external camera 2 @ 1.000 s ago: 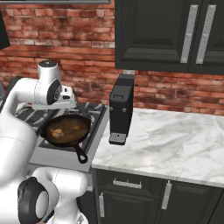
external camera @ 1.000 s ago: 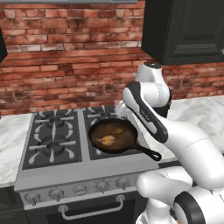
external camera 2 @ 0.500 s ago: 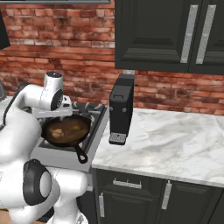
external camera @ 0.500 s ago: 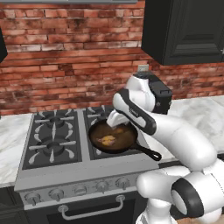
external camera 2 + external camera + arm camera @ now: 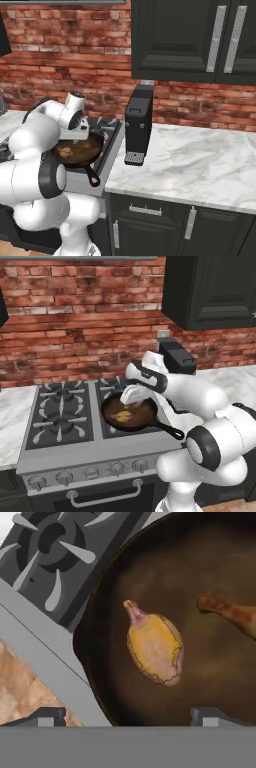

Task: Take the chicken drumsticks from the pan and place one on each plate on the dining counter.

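The black pan sits on the stove's front right burner, its handle pointing toward the front right. Two chicken drumsticks lie in it: a yellowish-golden one in the middle and a darker orange-brown one beside it. From the left base view I make out an orange-brown lump of drumstick. My gripper hangs just above the pan, open, fingertips set wide apart with nothing between them. In the base views the hand hovers over the pan. The plates and the dining counter are out of view.
The stove's left burners lie left of the pan. A tall black coffee machine stands right beside the stove on a white marble counter. Brick wall behind, dark cabinets overhead.
The arm has bent forward and the hand has come down from above the stove to just over the pan. The gripper stays open. The pan and drumsticks have not moved.
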Tool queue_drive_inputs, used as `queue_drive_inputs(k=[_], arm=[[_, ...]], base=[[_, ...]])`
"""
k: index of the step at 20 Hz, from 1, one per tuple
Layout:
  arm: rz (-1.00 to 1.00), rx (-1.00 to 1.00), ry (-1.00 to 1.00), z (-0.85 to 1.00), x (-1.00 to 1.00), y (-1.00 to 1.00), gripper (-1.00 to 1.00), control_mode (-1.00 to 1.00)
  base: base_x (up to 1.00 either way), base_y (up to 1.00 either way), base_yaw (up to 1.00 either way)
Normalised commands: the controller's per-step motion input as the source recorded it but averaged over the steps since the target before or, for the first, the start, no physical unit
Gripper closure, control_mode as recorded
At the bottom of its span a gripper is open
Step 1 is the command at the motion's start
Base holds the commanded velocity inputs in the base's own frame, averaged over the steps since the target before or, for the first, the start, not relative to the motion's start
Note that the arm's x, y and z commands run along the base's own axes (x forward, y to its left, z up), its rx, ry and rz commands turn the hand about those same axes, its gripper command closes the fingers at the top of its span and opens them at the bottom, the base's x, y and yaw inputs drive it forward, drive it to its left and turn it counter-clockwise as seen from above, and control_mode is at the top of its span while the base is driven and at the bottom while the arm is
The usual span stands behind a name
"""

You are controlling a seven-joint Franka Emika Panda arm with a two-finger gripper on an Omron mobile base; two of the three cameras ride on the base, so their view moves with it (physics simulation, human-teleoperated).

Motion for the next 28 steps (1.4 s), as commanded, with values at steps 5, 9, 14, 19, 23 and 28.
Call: queue_drive_inputs(k=[5,9,14,19,23,28], arm=[[0.00,0.00,0.08,-0.56,0.17,0.18,-1.00,-1.00],[0.00,0.00,0.05,-0.62,0.13,0.24,-1.00,-1.00],[0.00,-0.01,-0.01,-0.40,0.24,0.04,-1.00,-1.00],[0.00,-0.05,-0.01,-0.44,0.19,0.06,-1.00,-1.00],[0.00,-0.12,0.00,-0.73,0.12,0.40,-1.00,-1.00],[-0.04,-0.16,0.00,-0.89,0.05,0.63,1.00,-1.00]], base=[[0.00,0.00,0.00],[0.00,0.00,0.00],[0.00,0.00,0.00],[0.00,0.00,0.00],[0.00,0.00,0.00],[0.00,0.00,0.00]])
